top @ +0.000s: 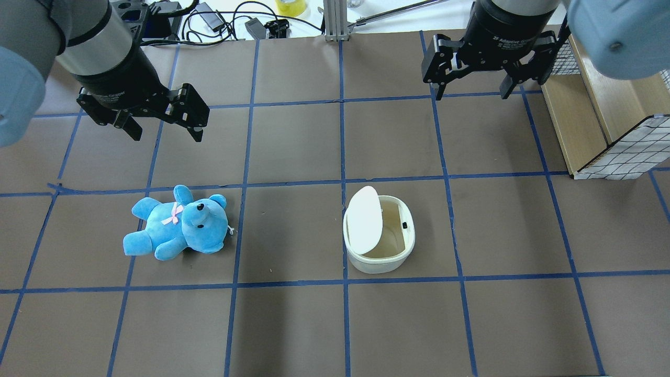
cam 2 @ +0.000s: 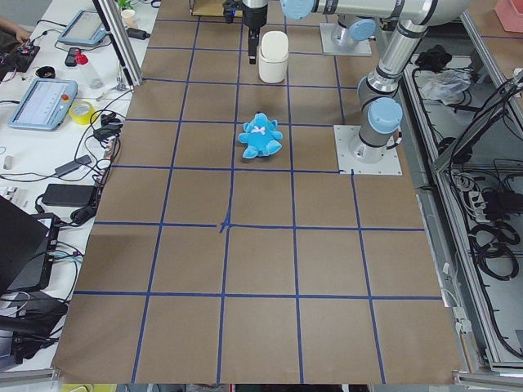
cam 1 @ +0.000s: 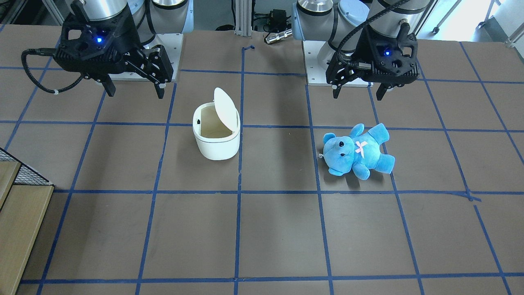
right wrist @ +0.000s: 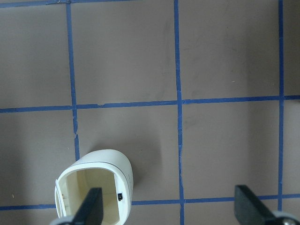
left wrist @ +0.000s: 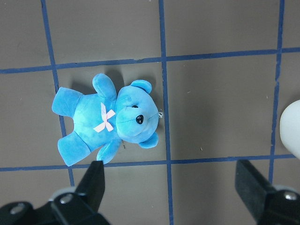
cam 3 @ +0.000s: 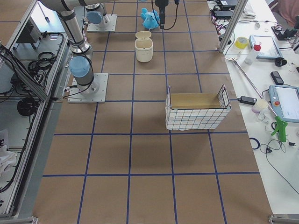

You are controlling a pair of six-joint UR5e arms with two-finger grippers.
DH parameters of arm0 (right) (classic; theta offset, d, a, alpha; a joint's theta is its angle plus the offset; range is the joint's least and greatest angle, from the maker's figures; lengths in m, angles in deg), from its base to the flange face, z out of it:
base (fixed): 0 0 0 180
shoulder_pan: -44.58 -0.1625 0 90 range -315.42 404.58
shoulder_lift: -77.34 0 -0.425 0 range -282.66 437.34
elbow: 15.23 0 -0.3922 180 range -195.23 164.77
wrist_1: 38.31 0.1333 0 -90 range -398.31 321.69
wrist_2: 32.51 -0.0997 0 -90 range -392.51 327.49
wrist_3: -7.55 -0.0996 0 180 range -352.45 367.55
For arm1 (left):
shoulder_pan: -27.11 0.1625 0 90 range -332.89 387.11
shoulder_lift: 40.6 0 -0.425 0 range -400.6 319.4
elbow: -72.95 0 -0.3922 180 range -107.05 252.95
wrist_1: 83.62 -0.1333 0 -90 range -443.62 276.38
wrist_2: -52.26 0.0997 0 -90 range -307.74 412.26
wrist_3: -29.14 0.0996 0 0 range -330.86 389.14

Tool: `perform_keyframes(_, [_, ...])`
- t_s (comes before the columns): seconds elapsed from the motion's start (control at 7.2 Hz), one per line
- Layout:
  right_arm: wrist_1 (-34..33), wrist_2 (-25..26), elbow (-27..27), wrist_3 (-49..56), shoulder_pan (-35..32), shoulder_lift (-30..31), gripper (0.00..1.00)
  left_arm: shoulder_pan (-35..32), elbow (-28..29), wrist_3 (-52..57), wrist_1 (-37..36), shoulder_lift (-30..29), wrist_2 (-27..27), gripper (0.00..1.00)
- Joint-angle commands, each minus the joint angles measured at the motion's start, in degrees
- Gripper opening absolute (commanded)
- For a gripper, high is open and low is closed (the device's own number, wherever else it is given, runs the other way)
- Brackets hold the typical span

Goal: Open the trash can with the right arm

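The white trash can (cam 1: 216,137) stands on the table with its flip lid (cam 1: 226,108) raised upright and its inside showing. It also shows in the overhead view (top: 379,235) and at the bottom left of the right wrist view (right wrist: 96,187). My right gripper (cam 1: 134,92) (top: 476,95) hangs open and empty, high above the table and apart from the can. My left gripper (cam 1: 358,92) (top: 163,134) is open and empty above a blue teddy bear (cam 1: 358,151) (left wrist: 108,119).
A wire-mesh basket with a wooden liner (top: 602,125) stands at the table's edge on my right. Cables and tools lie beyond the far edge (top: 230,18). Blue tape lines grid the brown table (cam 1: 278,229).
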Motion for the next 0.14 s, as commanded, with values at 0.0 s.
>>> perform_keyframes(0.0, [0.0, 0.1, 0.0, -0.1, 0.0, 0.0, 1.0, 0.0, 0.0, -0.1, 0.0, 0.0, 0.0, 1.0])
